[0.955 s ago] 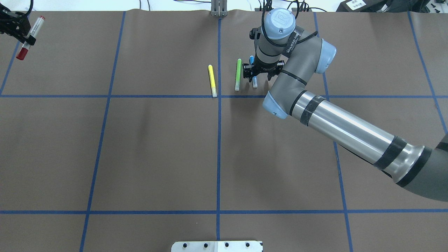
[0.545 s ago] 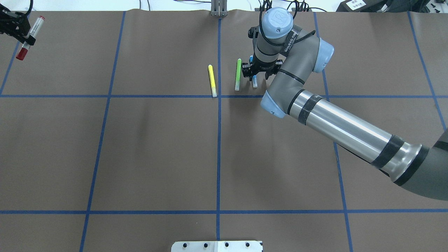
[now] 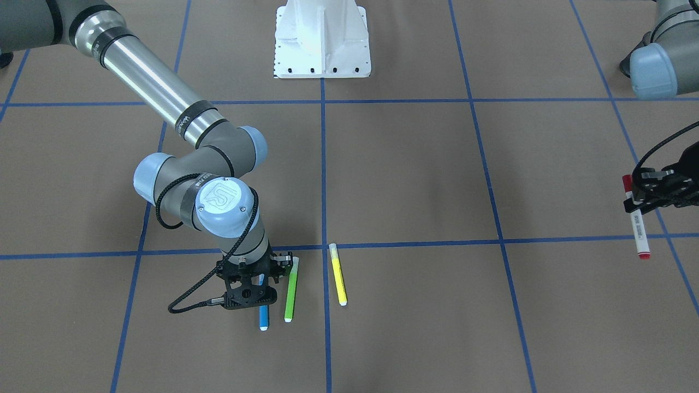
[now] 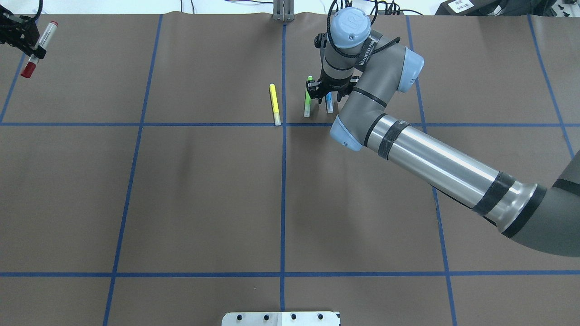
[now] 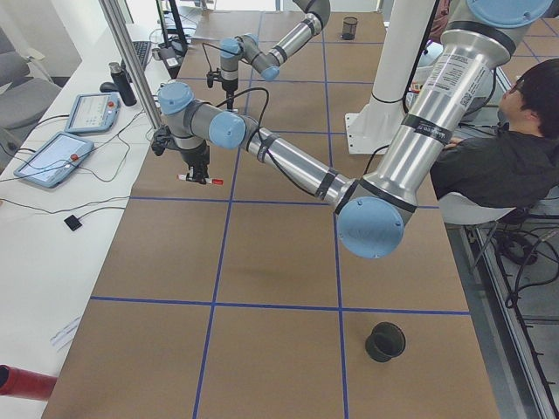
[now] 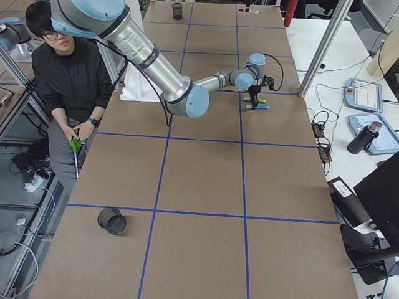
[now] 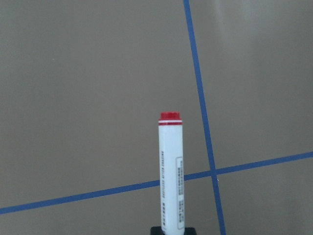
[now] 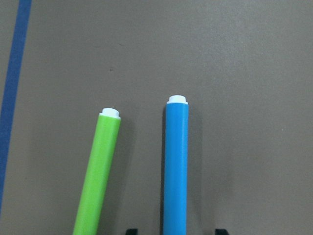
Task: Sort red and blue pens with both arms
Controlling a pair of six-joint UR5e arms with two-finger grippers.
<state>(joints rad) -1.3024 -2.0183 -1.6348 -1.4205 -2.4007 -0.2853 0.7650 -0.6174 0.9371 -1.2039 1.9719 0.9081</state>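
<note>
The red pen (image 4: 40,49), white-barrelled with a red cap, hangs above the table's far left corner with my left gripper (image 4: 27,40) shut on it. It also shows in the front view as the red pen (image 3: 635,222) and in the left wrist view as the red pen (image 7: 171,171). The blue pen (image 4: 329,105) lies on the brown mat beside a green marker (image 4: 307,104). My right gripper (image 3: 261,297) stands open low over it, one finger on either side of the blue pen (image 8: 176,166). The green marker (image 8: 98,171) lies outside the fingers.
A yellow marker (image 4: 274,104) lies left of the green one, near the centre blue tape line. A black cup (image 5: 385,341) stands on the mat toward the near end. A seated person (image 6: 68,75) is beside the table. The white robot base (image 3: 322,38) sits mid-table.
My right arm has shifted left and slightly farther out over the blue pen, now covering more of it. The left gripper and the red pen have not moved.
</note>
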